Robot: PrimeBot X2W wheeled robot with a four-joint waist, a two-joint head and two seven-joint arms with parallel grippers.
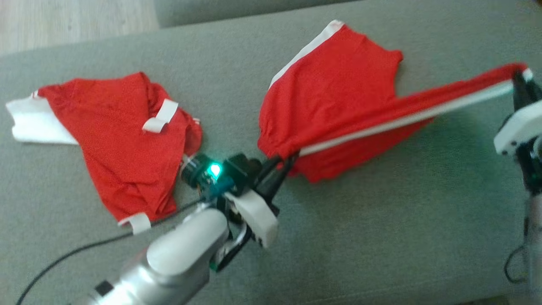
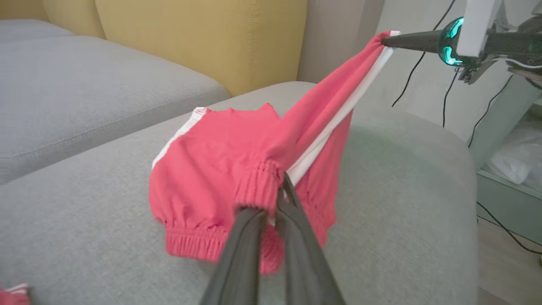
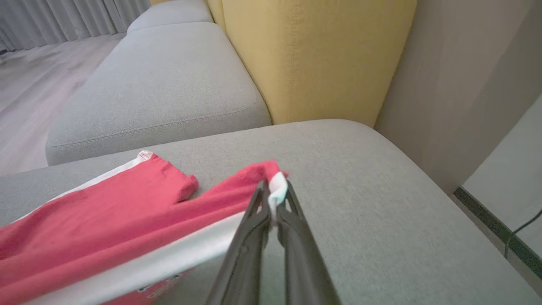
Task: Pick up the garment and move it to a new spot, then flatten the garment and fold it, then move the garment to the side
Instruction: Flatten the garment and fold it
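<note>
Left gripper [image 1: 287, 161] clamps the waistband of the red garment [image 1: 334, 97], right gripper [image 1: 518, 79] its hem. It stretches taut left to right over the grey cushion [image 1: 381, 237], with open room in front.

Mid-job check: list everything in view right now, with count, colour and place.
held garment: one, red with a white side stripe, partly lying on the near cushion and stretched between both grippers
second garment: one, red with white patches, crumpled on the same cushion to the robot's left
near cushion: one, grey, under both garments
far cushion: one, grey, beyond the near one
backrest: yellow, upright behind the cushions
floor: pale wood, beyond the sofa
cable: one, black, trailing across the near cushion by the left arm
left gripper: shut on the held garment's elastic waistband
right gripper: shut on the stripe's far end, lifted off the cushion
</note>
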